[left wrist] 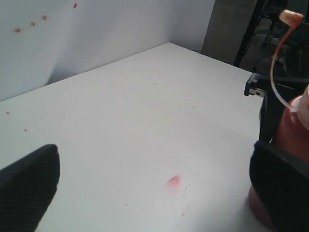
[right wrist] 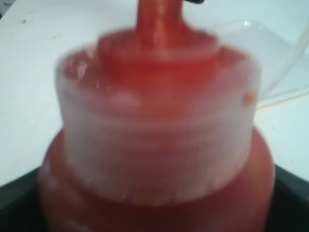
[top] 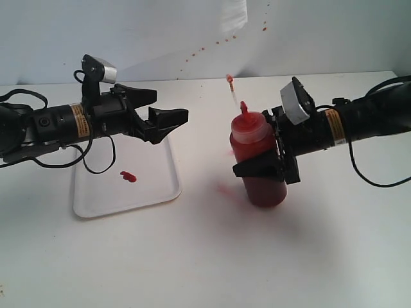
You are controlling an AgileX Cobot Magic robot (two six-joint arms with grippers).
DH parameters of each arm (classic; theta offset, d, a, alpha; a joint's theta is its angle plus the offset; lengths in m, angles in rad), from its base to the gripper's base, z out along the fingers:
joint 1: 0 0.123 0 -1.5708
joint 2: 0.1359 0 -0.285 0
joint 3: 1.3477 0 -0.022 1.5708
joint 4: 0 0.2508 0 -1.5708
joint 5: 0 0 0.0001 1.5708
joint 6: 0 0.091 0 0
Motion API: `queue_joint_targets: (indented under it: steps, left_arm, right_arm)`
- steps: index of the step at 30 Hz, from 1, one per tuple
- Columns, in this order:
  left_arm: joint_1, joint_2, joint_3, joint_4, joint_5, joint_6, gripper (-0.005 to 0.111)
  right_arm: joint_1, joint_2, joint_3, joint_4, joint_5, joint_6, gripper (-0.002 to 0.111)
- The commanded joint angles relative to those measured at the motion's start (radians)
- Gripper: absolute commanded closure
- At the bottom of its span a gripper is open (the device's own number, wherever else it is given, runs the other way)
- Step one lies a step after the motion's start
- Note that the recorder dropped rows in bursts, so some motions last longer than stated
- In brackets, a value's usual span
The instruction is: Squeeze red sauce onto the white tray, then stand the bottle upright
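Observation:
The white tray [top: 109, 192] lies on the table at the left, with a small blob of red sauce [top: 128, 176] near its middle. My left gripper [top: 168, 106] [left wrist: 154, 193] hovers open above the tray's far right corner, nothing between its fingers [left wrist: 29, 186]. To the right of the tray the bottle [top: 260, 183] [left wrist: 292, 130] [right wrist: 154, 121] leans to the left, nozzle up, its tethered tip [top: 229, 78] [left wrist: 291, 17] dangling above. My right gripper [top: 263, 160] [right wrist: 154, 208] is opening around the bottle's upper body from the right side.
A faint pinkish smear [top: 225, 190] [left wrist: 174, 181] marks the table just left of the bottle's base. Tiny red specks [top: 205, 48] dot the back wall. Loose black cables [top: 96, 163] hang under the left arm over the tray.

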Motion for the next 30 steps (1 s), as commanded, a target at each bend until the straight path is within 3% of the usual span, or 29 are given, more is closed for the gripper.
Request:
queue_joint_targets:
  steps: [1, 24, 30]
  left_arm:
    - [-0.004, -0.012, -0.001, -0.015, 0.002, 0.001, 0.003]
    - [-0.004, -0.012, -0.001, -0.015, 0.000, 0.001, 0.003]
    - [-0.004, -0.012, -0.001, -0.015, -0.002, 0.001, 0.003]
  right_arm:
    - [0.016, -0.020, 0.001, 0.068, -0.032, 0.013, 0.003]
    - [-0.005, -0.235, 0.001, 0.109, -0.032, 0.033, 0.003]
    - [-0.005, -0.326, 0.001, 0.218, -0.032, 0.033, 0.003]
